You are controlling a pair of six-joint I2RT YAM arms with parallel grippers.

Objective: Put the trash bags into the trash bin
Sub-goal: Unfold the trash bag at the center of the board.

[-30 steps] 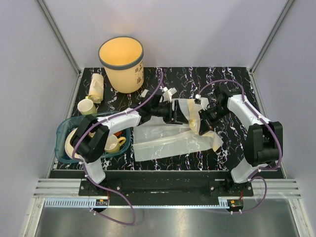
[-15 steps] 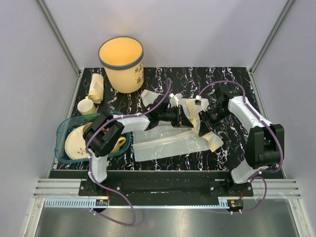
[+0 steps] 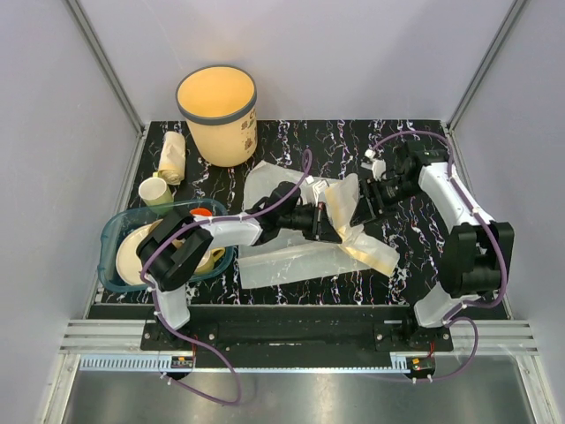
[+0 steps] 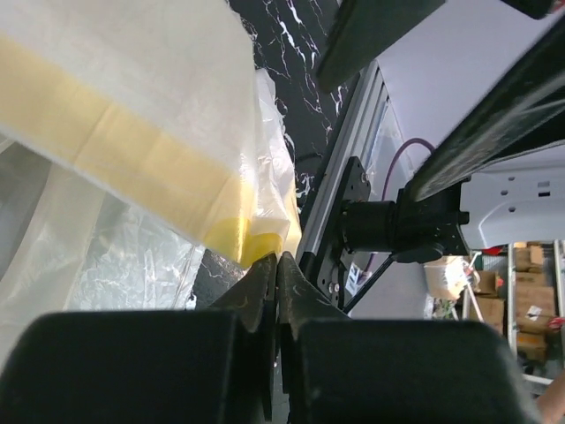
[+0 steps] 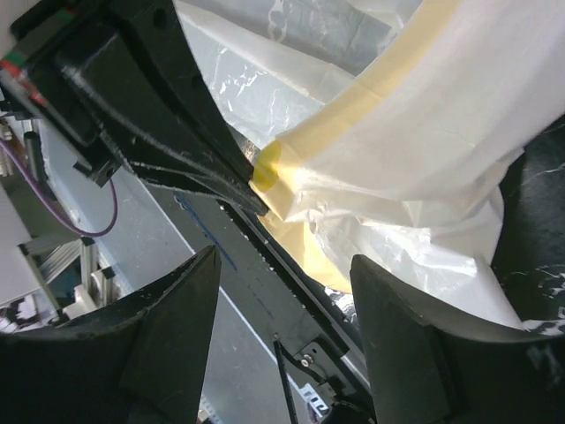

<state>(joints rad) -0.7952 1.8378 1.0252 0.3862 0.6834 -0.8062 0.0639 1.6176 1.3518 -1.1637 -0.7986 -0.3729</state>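
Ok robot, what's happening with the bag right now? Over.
Left gripper shut on thin whitish plastic trash bag. Right gripper open, holding nothing. Bag not yet in round cream-yellow plastic bin. Path looks open.

Two white-and-black jointed arms reach inward, their grippers facing each other.
The left arm [image 3: 231, 231] stretches low toward the right. Its black two-finger left gripper [image 3: 334, 223] has its jaws pressed together on a fold of thin whitish-yellow plastic film [image 4: 132, 150]. The right arm [image 3: 446, 190] bends back leftward, and its black right gripper [image 3: 375, 190] is spread wide, gripping nothing, just beside the left fingertips.
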